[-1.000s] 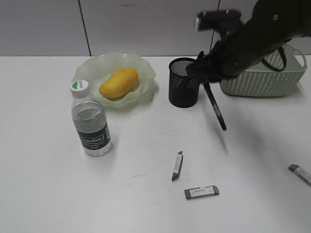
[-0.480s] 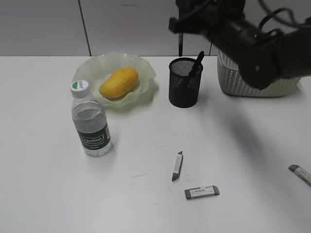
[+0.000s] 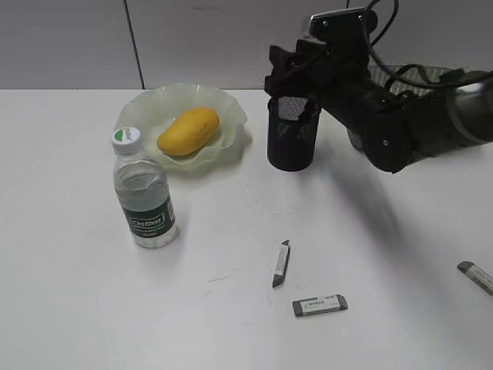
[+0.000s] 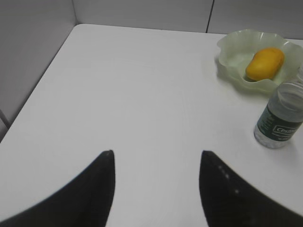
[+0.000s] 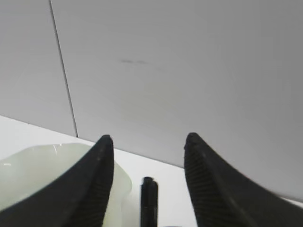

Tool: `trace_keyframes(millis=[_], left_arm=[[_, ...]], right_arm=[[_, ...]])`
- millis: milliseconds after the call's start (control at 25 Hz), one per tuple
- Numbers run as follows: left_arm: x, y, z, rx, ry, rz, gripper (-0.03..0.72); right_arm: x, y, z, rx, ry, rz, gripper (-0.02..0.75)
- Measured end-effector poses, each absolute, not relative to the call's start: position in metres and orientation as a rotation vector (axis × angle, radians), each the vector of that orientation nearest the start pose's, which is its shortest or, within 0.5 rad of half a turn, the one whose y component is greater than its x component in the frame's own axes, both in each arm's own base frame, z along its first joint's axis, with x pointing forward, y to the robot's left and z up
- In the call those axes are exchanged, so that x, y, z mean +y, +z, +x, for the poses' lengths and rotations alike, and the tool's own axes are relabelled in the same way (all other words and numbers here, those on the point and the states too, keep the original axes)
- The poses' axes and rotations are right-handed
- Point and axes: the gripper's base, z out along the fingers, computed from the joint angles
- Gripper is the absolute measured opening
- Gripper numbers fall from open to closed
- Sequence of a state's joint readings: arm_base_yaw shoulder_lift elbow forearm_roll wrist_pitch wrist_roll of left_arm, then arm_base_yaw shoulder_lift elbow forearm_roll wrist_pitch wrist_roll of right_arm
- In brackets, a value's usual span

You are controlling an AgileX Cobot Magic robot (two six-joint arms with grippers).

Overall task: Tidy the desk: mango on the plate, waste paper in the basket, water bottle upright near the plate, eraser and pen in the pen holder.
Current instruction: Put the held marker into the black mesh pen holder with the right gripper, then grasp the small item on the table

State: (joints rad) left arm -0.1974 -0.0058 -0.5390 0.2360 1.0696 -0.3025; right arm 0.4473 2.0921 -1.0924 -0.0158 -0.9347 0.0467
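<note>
My right gripper [image 3: 286, 86] hovers open just above the black mesh pen holder [image 3: 293, 142]. A black pen [image 5: 149, 203] stands free between its spread fingers [image 5: 147, 138], touching neither. The mango [image 3: 189, 129] lies on the pale green plate [image 3: 142, 108]. In front of the plate the water bottle [image 3: 144, 196] stands upright. An eraser [image 3: 320, 305] lies flat on the desk [image 3: 77, 308]. The basket [image 3: 408, 72] is mostly hidden behind my right arm. No waste paper shows. My left gripper [image 4: 156, 153] is open over bare desk, far from the plate [image 4: 232, 56] and bottle [image 4: 280, 118].
A short grey stick-like piece [image 3: 280, 264] lies just above the eraser. Another grey piece [image 3: 476, 276] lies at the right edge of the desk. A grey panelled wall runs behind the desk. The plate's rim [image 5: 38, 175] shows left of the right fingers.
My right gripper swung the pen up from beside the pen holder to over it, then opened. The pen now stands loose in the holder. The left gripper has not moved.
</note>
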Motion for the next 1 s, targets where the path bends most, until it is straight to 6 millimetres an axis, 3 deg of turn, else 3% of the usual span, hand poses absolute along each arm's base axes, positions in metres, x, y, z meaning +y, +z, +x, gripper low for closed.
trace_keyframes(millis=[200, 360, 480, 680, 760, 880, 1000], left_arm=[[0.021, 0.289, -0.008, 1.983, -0.043, -0.123, 0.414], [0.021, 0.289, -0.008, 1.983, -0.043, -0.123, 0.414], [0.021, 0.289, -0.008, 1.983, -0.043, -0.123, 0.407], [0.021, 0.289, -0.008, 1.983, -0.043, -0.123, 0.382], [0.021, 0.289, -0.008, 1.983, -0.043, -0.123, 0.375], [0.021, 0.289, -0.008, 1.983, -0.043, -0.123, 0.362], [0.021, 0.289, -0.008, 1.983, -0.043, -0.123, 0.352]], right_arm=[[0.178, 0.225, 0.369, 1.552, 0.362, -0.353, 0.445], [0.156, 0.276, 0.326, 1.799, 0.292, -0.443, 0.44], [0.135, 0.3, 0.283, 2.051, 0.228, -0.526, 0.402], [0.094, 0.306, 0.203, 2.481, 0.115, -0.616, 0.368], [0.078, 0.307, 0.171, 2.558, 0.1, -0.594, 0.365], [0.057, 0.302, 0.126, 2.581, 0.104, -0.556, 0.363], [0.038, 0.299, 0.087, 2.476, 0.136, -0.523, 0.363]])
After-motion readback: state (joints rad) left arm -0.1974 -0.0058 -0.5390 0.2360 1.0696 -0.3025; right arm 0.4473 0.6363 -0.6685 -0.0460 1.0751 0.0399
